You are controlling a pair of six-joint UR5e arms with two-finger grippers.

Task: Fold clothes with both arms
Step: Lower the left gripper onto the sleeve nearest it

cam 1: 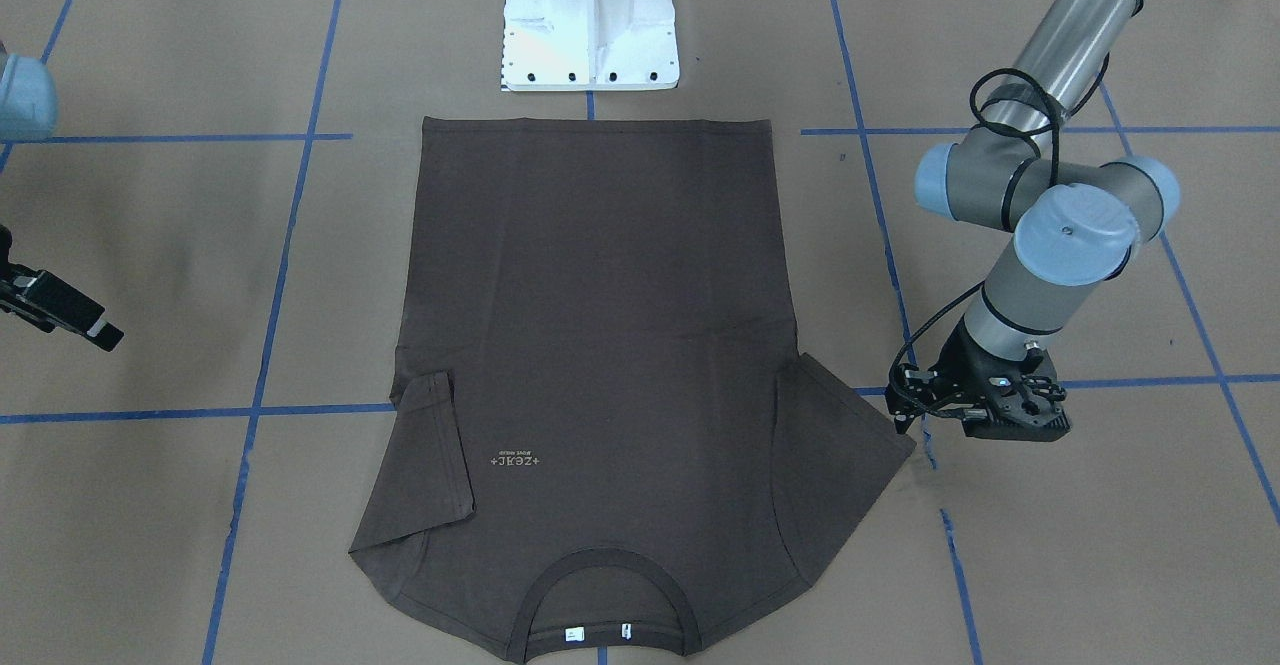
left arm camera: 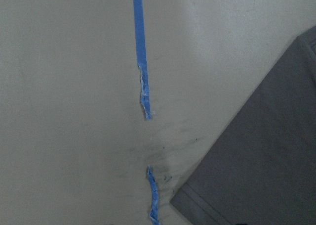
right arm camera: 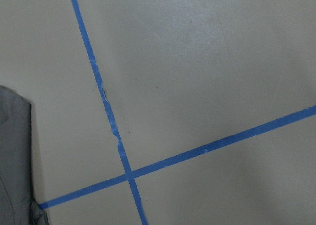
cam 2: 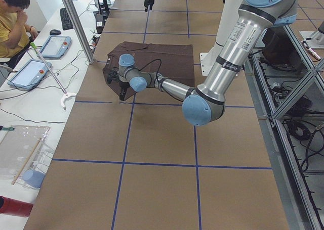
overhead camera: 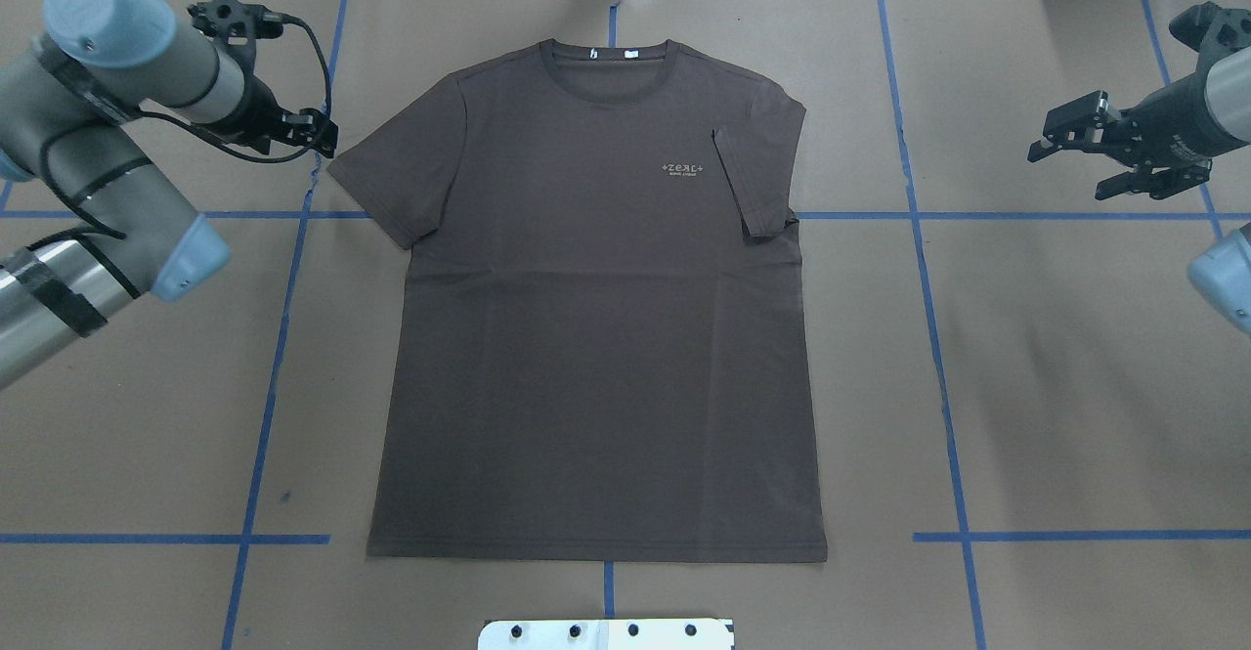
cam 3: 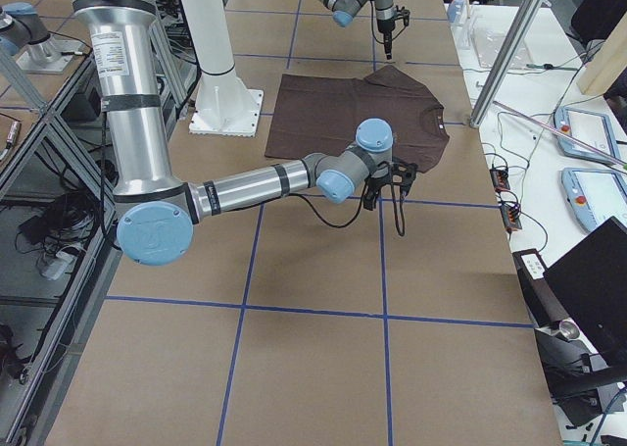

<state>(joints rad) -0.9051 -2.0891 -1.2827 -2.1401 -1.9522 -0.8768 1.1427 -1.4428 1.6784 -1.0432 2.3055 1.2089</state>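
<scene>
Beside the sleeve (overhead camera: pixel 391 181) we are hovering the left gripper (overhead camera: pixel 315 132), fingers apart, any movement in them unreadable, with the right gripper (overhead camera: pixel 1080 153), fingers (overhead camera: pixel 1060 127) apart, well away; unequal grasps could skew the shirt (overhead camera: pixel 596 337).

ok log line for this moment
dark brown short-sleeved t-shirt flat, one sleeve folded in | left hand by other sleeve | right hand open, clear

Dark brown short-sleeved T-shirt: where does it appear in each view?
Front-facing: brown T-shirt centre, collar at bottom.
Overhead: centre, collar on top.
Exterior left: upper middle.
Exterior right: upper middle.
Left wrist: lower right corner.
Right wrist: left edge.
Shared landmark: white metal pedestal by hem.
</scene>
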